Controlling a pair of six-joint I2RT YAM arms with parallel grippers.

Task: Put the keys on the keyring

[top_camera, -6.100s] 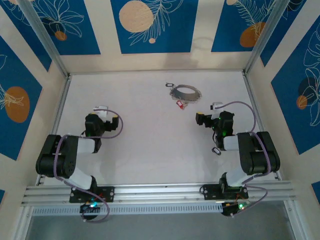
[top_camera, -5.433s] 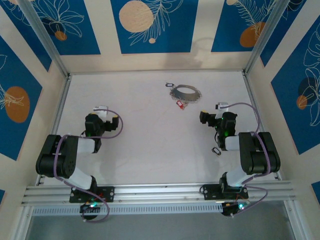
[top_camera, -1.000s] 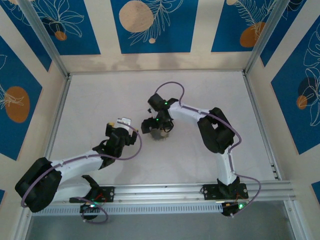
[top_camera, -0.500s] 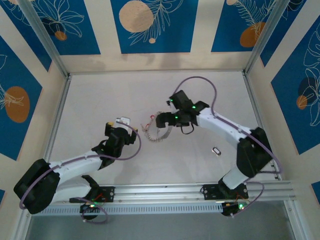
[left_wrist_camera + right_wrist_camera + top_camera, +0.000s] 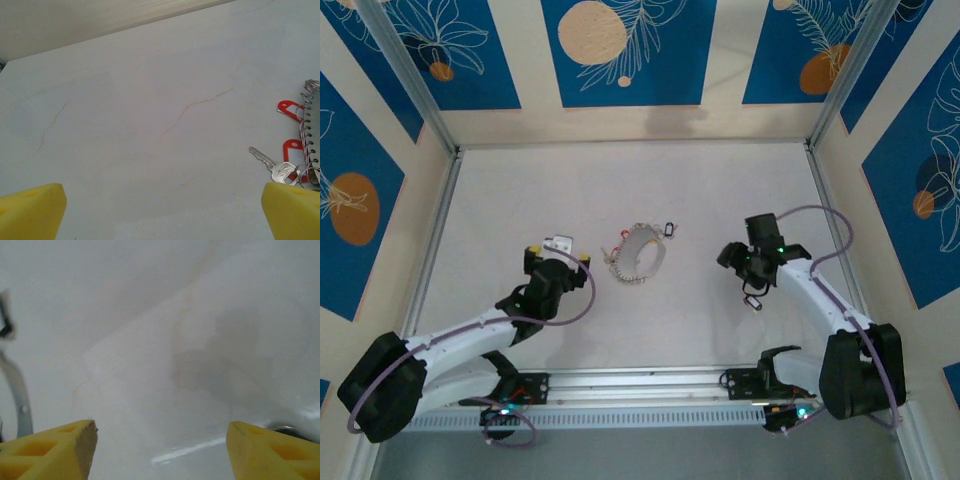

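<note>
- Pale veined table (image 5: 520,190), walled by blue flower-print panels (image 5: 620,50).
- Keyring (image 5: 638,258) lying mid-table, between both arms.
- Left fingers (image 5: 30,212) spread wide, holding nothing.
- Right fingers (image 5: 45,450) likewise spread, empty.

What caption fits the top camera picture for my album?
Broad flat grey keyring fringed with small keys lies on the pale table between the open left gripper and open right gripper.

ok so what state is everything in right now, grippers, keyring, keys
left gripper: open, empty
right gripper: open, empty
keyring: lying flat on the table, in neither gripper
keys: fringing the keyring, resting on the table
small dark tag: loose on the table, apart from the keyring
</note>
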